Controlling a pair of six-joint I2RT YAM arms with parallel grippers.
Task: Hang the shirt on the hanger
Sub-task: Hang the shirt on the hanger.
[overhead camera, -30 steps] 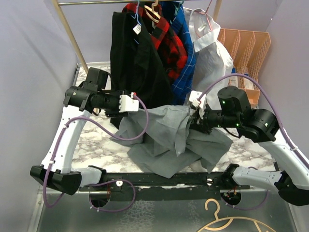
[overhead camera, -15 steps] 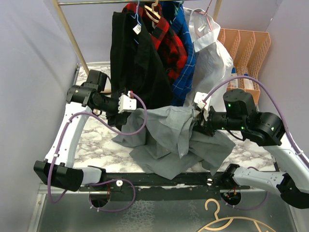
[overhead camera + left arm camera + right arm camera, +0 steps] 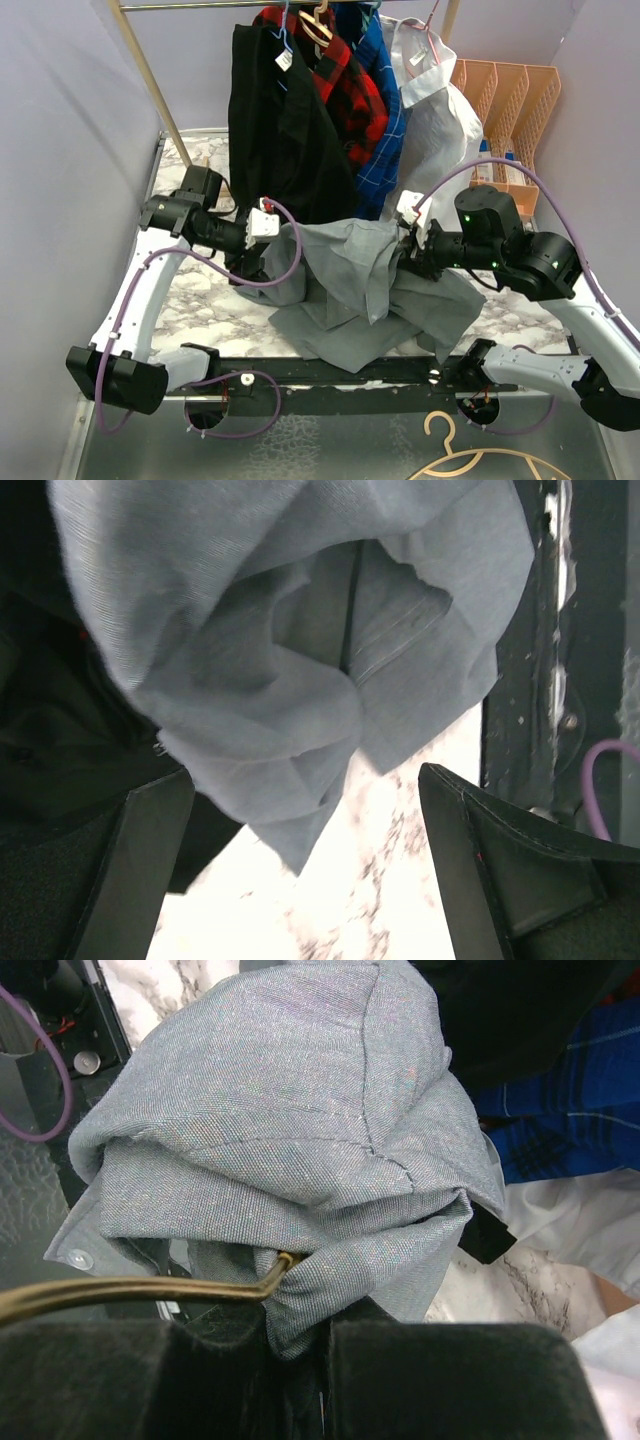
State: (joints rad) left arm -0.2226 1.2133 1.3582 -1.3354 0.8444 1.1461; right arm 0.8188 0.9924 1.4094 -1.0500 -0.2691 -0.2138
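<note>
One grey shirt (image 3: 350,280), one gold hanger (image 3: 140,1295)

Plain pale lavender walls (image 3: 60,150) on left and right. White marble-pattern bench (image 3: 200,300), black rail (image 3: 330,370) along its near edge. Clothes rack (image 3: 150,75) at far edge, wooden uprights, metal bar. Hanging on it: black garment (image 3: 280,130), red plaid (image 3: 350,80), blue plaid (image 3: 388,110), white shirt (image 3: 435,120). Orange file organizer (image 3: 510,100) in far right corner. Even, soft light.

Marble-top table (image 3: 215,315): grey shirt (image 3: 340,270) heaped on it (one end raised); orange racks (image 3: 515,100) far-right corner.
</note>
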